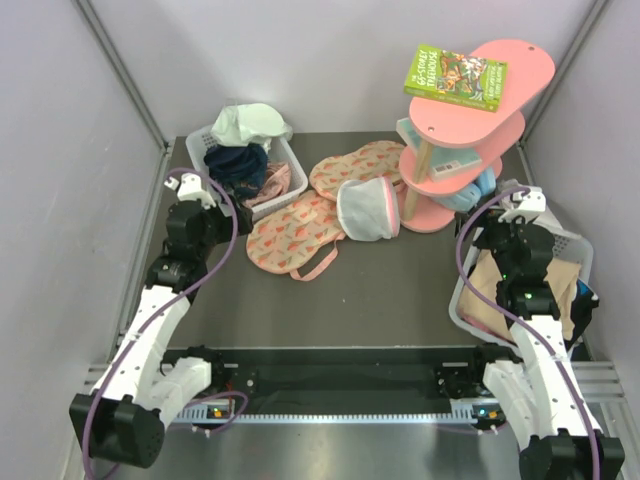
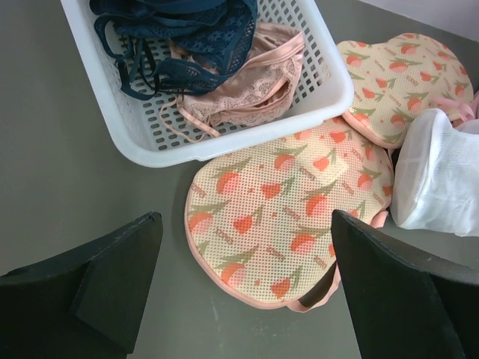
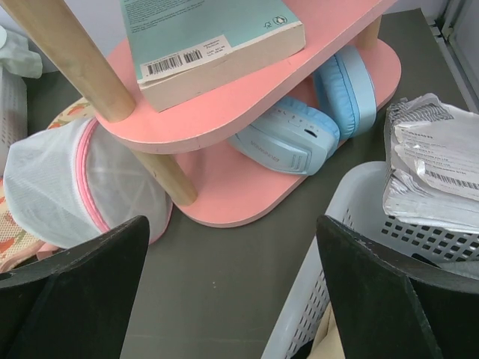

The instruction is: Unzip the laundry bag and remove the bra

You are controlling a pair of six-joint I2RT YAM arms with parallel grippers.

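Laundry bag [image 1: 367, 210] appears zipped, 1 o'clock from table [image 1: 380, 300] centre; bra unseen. Left gripper [image 2: 247, 239], right gripper [image 3: 232, 232]: jaws spread, empty. All steps remain.

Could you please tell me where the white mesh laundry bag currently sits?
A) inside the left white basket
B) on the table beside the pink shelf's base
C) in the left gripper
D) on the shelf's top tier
B: the laundry bag lies on the table, right beside the bottom tier of the pink shelf.
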